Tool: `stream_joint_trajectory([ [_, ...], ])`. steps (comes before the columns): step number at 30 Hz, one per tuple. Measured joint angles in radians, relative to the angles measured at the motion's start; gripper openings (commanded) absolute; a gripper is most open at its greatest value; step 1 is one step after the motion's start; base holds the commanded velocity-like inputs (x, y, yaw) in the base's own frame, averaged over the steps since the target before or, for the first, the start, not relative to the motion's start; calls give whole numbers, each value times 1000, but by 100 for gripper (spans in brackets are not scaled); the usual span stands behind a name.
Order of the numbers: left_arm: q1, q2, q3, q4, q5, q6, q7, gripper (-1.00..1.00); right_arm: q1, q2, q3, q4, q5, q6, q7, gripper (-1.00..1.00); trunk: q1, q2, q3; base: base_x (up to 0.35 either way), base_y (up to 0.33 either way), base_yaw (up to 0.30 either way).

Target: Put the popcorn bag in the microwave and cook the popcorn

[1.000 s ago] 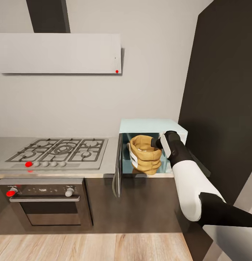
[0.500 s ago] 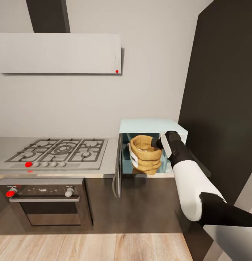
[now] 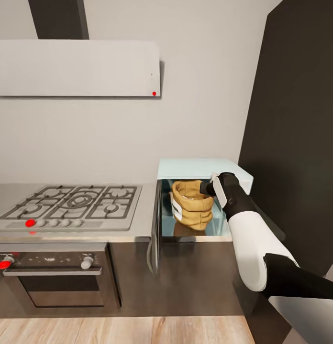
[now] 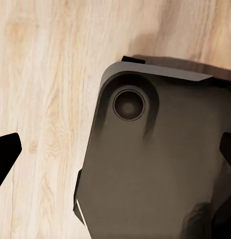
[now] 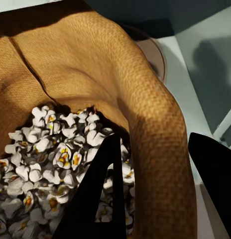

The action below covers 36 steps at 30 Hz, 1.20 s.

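The popcorn bag point(image 3: 192, 203) sits inside the open microwave point(image 3: 205, 168) on the counter point(image 3: 142, 224), full of popcorn point(image 5: 51, 164). The right gripper's point(image 5: 160, 189) fingers straddle its rim, one inside and one outside. The left gripper's point(image 4: 115, 154) fingers stand wide apart over the wooden floor point(image 4: 41, 74).

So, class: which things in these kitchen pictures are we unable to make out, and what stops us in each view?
- Head view: the right gripper at the popcorn bag has its fingertips hidden by the bag.
- Head view: the microwave knobs sit behind the right arm.
- Right wrist view: the bag's bottom is hidden under popcorn.
- Left wrist view: the left gripper is cut by both edges.
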Motion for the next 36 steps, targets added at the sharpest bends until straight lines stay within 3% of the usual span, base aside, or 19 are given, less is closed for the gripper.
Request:
stream_joint_trajectory([
  [36, 0, 0, 0, 0, -1, 0, 0, 100, 0, 0, 0, 0, 9, 1, 0, -100, 0, 0, 0, 107, 0, 0],
])
